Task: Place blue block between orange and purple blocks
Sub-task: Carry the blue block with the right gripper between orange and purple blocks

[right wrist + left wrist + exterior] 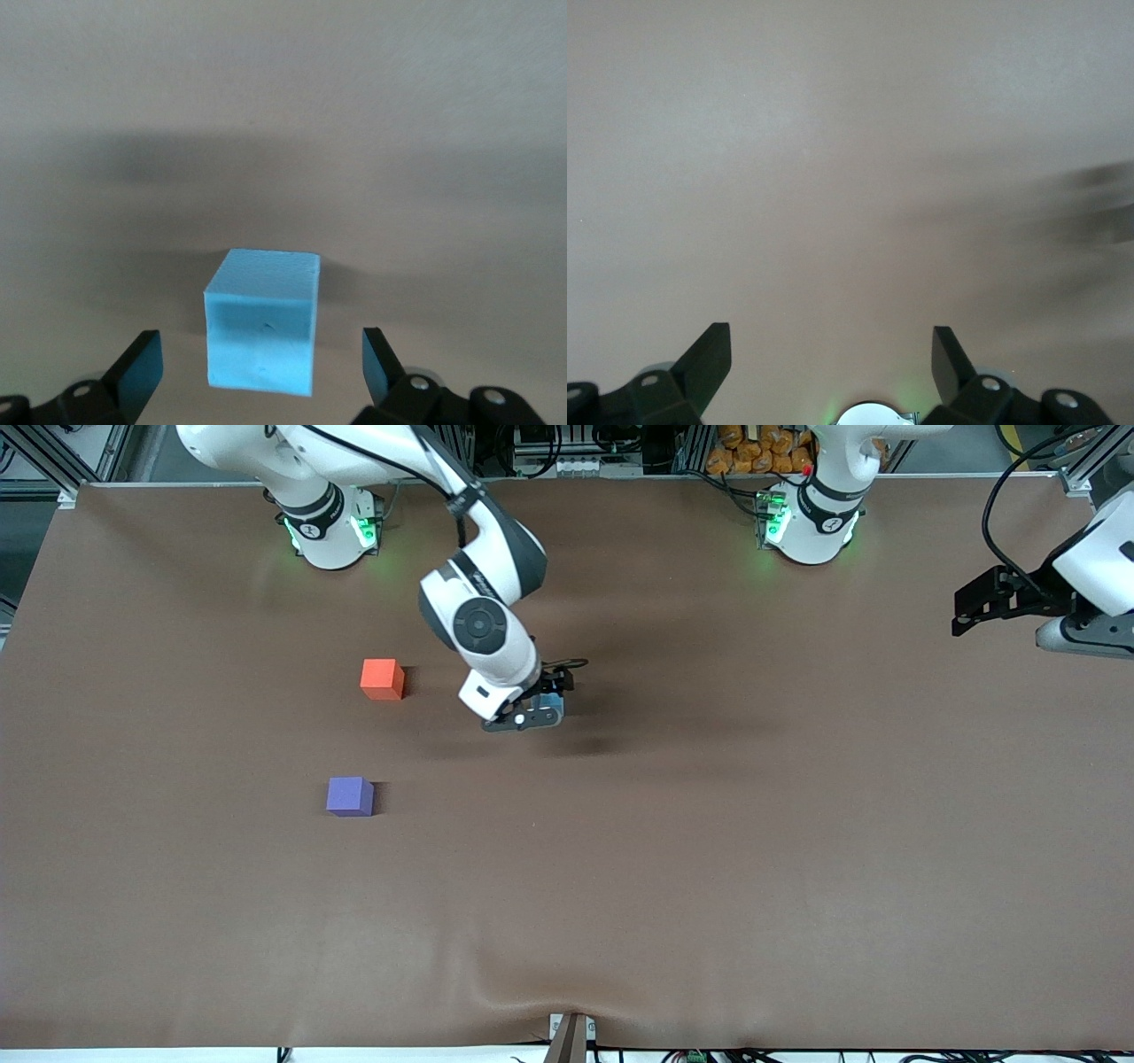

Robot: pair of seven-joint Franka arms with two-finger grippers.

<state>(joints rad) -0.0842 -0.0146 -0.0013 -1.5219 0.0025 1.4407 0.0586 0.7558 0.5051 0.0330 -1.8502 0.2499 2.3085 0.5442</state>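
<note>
The light blue block (261,323) rests on the brown table mat, below the fingers of my right gripper (260,343), which is open. In the front view only a bit of the blue block (555,707) shows beside the right gripper (534,716), near the table's middle. The orange block (383,678) lies toward the right arm's end. The purple block (350,795) lies nearer the front camera than the orange one. My left gripper (966,613) waits open and empty at the left arm's end; its wrist view shows the gripper (831,335) over bare mat.
The brown mat (709,850) covers the whole table. A small bracket (571,1036) sits at the table's front edge, where the mat is slightly wrinkled.
</note>
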